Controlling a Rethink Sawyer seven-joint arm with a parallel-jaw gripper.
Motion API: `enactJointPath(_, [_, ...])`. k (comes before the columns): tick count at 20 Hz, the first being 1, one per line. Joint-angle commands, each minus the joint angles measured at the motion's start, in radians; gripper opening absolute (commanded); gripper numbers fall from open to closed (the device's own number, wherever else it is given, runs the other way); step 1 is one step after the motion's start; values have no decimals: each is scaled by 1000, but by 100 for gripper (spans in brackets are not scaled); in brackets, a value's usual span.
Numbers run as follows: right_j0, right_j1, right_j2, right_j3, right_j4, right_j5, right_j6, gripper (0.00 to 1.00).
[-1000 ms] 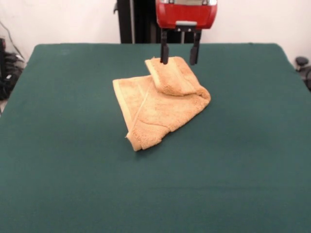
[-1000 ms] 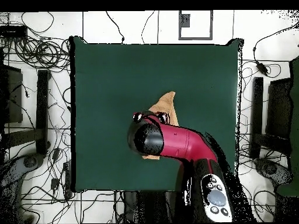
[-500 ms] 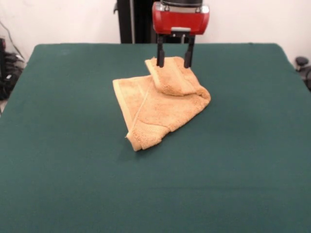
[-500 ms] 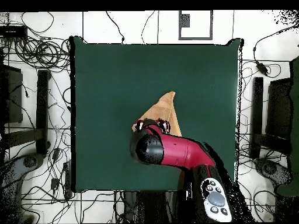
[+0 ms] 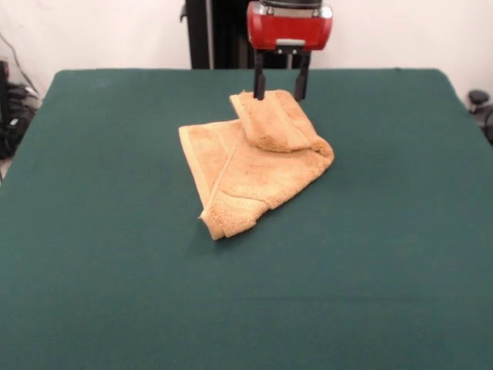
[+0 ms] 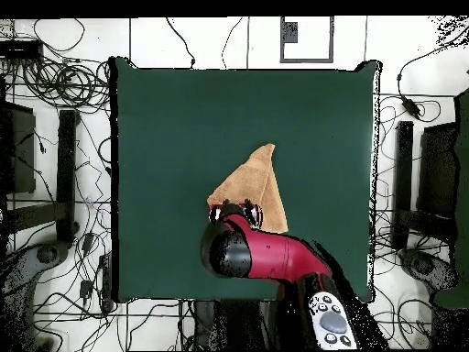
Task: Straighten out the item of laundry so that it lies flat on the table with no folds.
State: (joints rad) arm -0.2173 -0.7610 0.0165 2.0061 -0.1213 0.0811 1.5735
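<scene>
The gripper had been lowered slightly and drawn back, fingers apart well above the far folded flap of the towel, mid-table. That flap's edge was best pinched and peeled back.

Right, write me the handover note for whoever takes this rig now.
Gripper: jaws open, empty, tips in the air well above the towel's folded-over flap; not closed on the cloth.
Towel: near the middle of the table, bunched into a rough triangle, one flap doubled over on top toward the far side, a corner pointing at the near side.
Done: nothing visibly flattened so far.
Left: grasp the flap, unfold it, then spread the remaining folds so the towel lies flat.
</scene>
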Motion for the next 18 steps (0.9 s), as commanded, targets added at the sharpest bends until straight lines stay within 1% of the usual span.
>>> enactJointPath(1, [-26, 37, 82, 173, -54, -96, 189, 100])
enactJointPath(3, [-36, 38, 82, 184, -63, -111, 186, 100])
enactJointPath(11, [-22, 83, 38, 200, -87, -207, 206, 100])
enactJointPath(13, [-16, 81, 32, 200, -79, -198, 207, 100])
enactJointPath(16, [19, 59, 6, 180, -37, -126, 201, 100])
enactJointPath(18, [38, 56, -4, 148, -16, -74, 190, 100])
